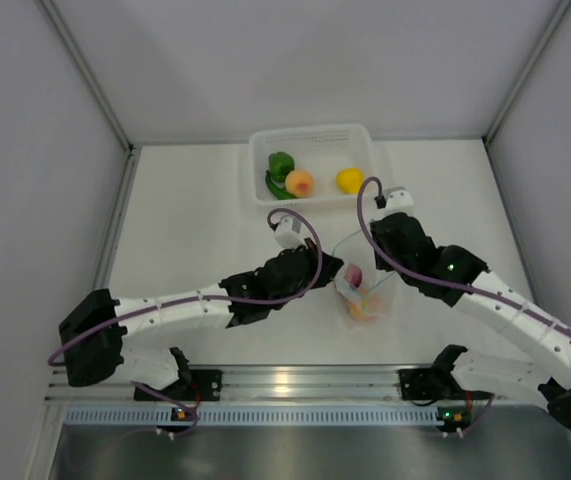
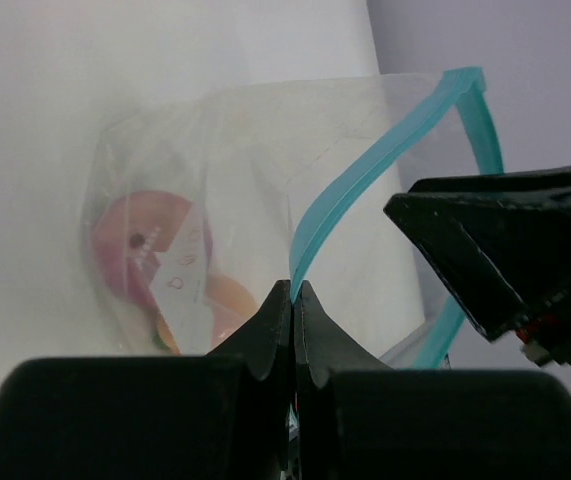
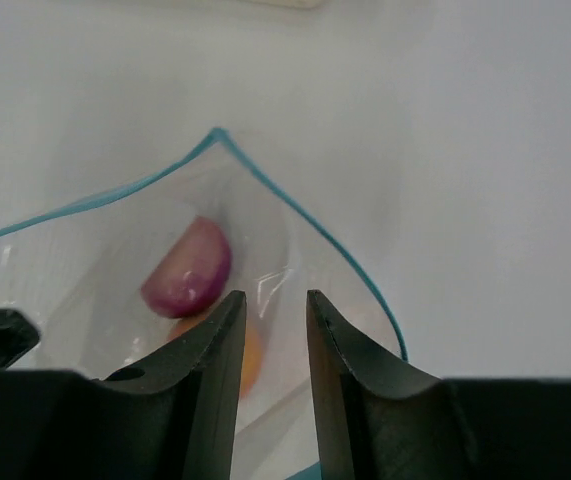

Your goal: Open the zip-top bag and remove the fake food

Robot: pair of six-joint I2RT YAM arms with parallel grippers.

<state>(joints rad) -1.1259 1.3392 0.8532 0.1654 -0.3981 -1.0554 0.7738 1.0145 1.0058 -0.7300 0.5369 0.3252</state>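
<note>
As you look from top view: zip-top bag (image 1: 370,268) mid-table, between both arms, mouth gaping. Left gripper (image 2: 294,291) pinched tight on blue zip strip (image 2: 365,170). Right gripper (image 3: 270,302) over bag mouth, jaws parted by narrow gap; you cannot tell if film lies between. Purple piece (image 3: 190,270) and orange piece (image 3: 251,360) inside bag. Green pepper (image 1: 281,163), peach-orange fruit (image 1: 300,183), yellow fruit (image 1: 350,180) in white basket (image 1: 310,132) behind.

Top view looks down from the surface's (image 1: 195,220) near edge; my wrist views peer closely past my jaws at one bag (image 1: 373,272).
</note>
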